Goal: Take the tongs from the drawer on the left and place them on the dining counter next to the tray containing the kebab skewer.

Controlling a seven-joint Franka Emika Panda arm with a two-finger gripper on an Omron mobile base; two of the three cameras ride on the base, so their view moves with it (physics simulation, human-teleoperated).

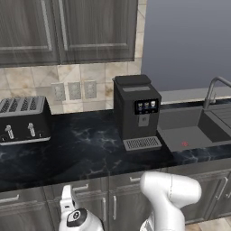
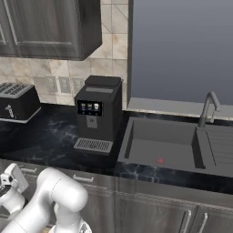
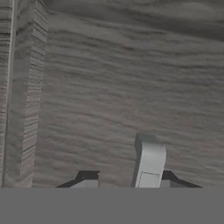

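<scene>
Dark marble tabletop (image 1: 90, 153) holds a toaster (image 1: 22, 119) on the left, then a coffee machine (image 1: 135, 113), then a sink (image 1: 194, 128). Below, my end effector (image 3: 120, 183) sits right against the grey drawer (image 3: 122, 87) front, closing on its silver handle (image 3: 149, 159). I see no tongs, probably shut inside. A weak pinch could slip off when I pull.

The desk (image 1: 90, 153) is a black slab with pale veins running along the tiled wall, above grey wood-grain cabinet fronts. A black toaster (image 1: 23, 119) stands on it at the left, against the wall. A dark coffee machine (image 1: 136, 112) stands near the middle, its drip grille facing forward. To the right, a grey sink (image 2: 159, 145) is sunk into the desk, with a curved tap (image 2: 209, 108) behind it.
</scene>
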